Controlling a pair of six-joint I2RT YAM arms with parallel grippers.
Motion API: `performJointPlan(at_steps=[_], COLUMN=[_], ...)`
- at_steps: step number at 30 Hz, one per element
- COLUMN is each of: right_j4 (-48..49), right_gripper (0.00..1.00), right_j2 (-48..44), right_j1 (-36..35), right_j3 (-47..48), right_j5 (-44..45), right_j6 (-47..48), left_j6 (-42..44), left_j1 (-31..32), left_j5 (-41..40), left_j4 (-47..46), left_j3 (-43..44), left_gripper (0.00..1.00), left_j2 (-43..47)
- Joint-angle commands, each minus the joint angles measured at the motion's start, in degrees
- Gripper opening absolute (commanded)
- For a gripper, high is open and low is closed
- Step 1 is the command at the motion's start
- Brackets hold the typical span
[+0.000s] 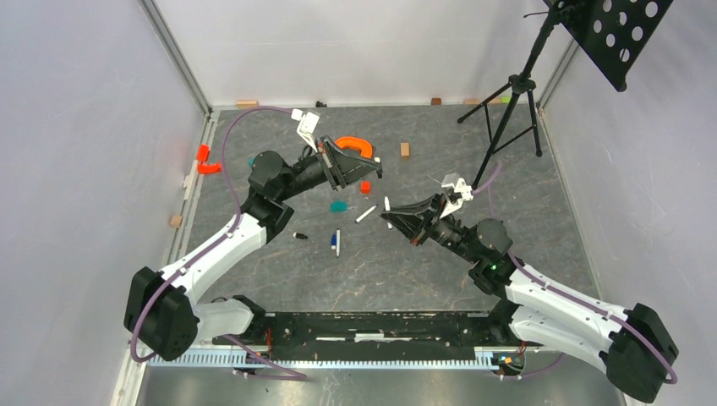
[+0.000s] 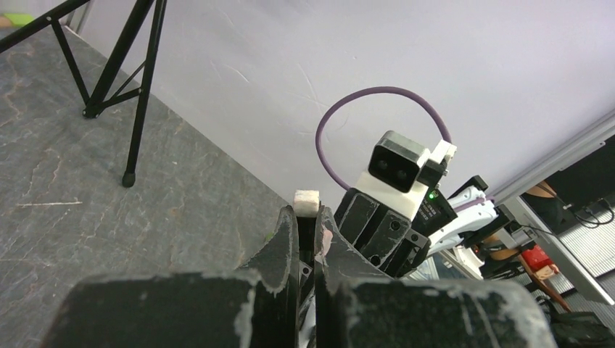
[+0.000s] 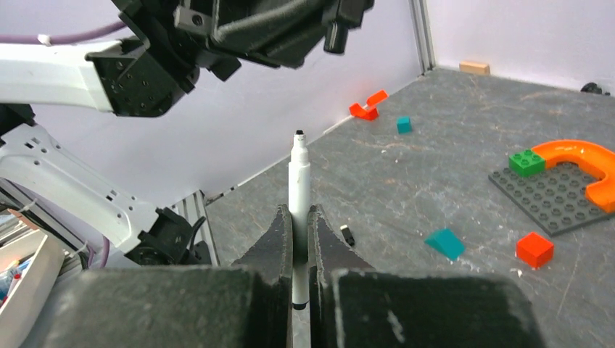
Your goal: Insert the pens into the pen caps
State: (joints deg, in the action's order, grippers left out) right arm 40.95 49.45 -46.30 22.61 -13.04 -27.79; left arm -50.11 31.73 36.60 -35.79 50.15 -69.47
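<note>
Clenched black two-finger right gripper (image 3: 298,217) closest, grasping the slim white plastic pen barrel (image 3: 298,167) mid-length, dark tip upward. Clenched black left gripper (image 3: 330,18) overhead, apparently pinching a small dark cylindrical pen cap (image 3: 334,35), off to one side of the tip, apart. Hold the barrel still; bring the cap's mouth over the tip, align both axes, then press down gently, watching for skew.

Grey bench (image 1: 423,271) holds a teal wedge (image 1: 338,205); a pen (image 1: 365,214) right of it, a red brick (image 1: 365,187) behind-right, a cap (image 1: 300,236) nearer-left.
</note>
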Motion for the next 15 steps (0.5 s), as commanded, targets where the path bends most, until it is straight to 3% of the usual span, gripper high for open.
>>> performJointPlan(at_steps=[1, 15], right_j4=[3.9, 1.9], right_gripper=[0.00, 0.00], right_j2=[1.5, 2.3], right_j1=[-0.5, -0.7], right_j3=[4.5, 6.0], right_j5=[-0.3, 1.4], right_j6=[0.0, 1.0], left_j6=[-2.1, -1.7], left_j1=[-0.2, 0.0], left_j5=[1.6, 4.8], left_j4=[-3.9, -6.3], left_j3=[-0.5, -0.8], left_gripper=[0.02, 0.02], left_j2=[0.1, -1.3])
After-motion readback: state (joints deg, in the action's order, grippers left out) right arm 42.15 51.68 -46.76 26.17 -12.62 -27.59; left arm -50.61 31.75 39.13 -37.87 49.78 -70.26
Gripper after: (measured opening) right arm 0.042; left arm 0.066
